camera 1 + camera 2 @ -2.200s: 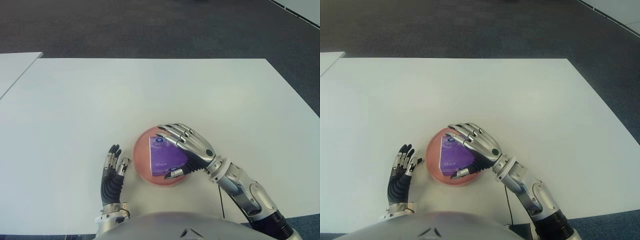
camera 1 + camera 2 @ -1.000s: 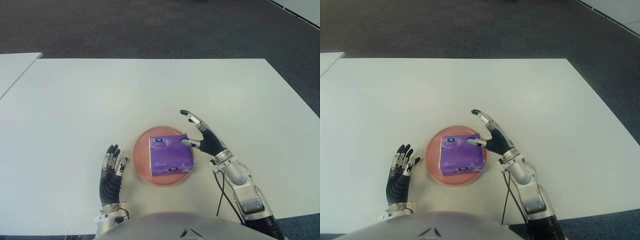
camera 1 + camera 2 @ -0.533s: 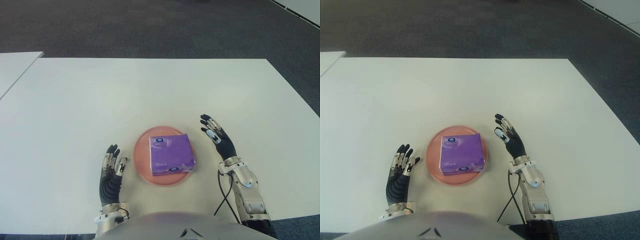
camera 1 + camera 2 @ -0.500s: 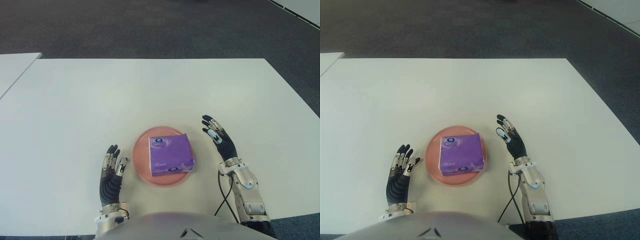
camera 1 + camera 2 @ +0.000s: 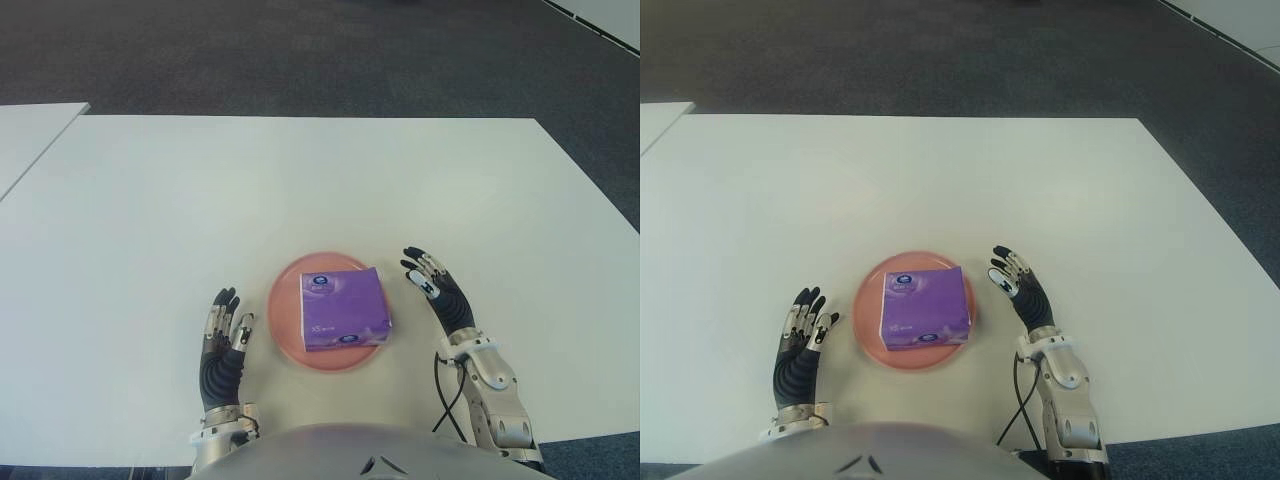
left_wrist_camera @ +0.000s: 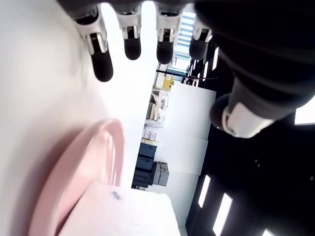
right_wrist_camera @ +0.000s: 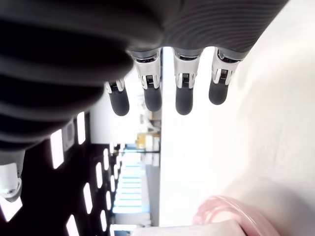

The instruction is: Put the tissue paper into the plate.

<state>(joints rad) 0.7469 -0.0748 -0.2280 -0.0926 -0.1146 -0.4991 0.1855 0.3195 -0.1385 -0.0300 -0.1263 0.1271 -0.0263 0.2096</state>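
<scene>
A purple tissue pack lies flat in the pink plate on the white table, near its front edge. My right hand is open beside the plate's right rim, fingers straight and apart from the pack. In the right wrist view the straight fingers hold nothing, with the plate's rim beyond them. My left hand is open just left of the plate, and the left wrist view shows its fingers spread over the table next to the pink rim.
A second white table stands at the far left, across a narrow gap. Dark carpet lies beyond the far edge. A black cable hangs by my right forearm.
My right hand let go of the tissue pack, which stays in the plate, and drew back to the right and towards me. The left hand has not moved.
</scene>
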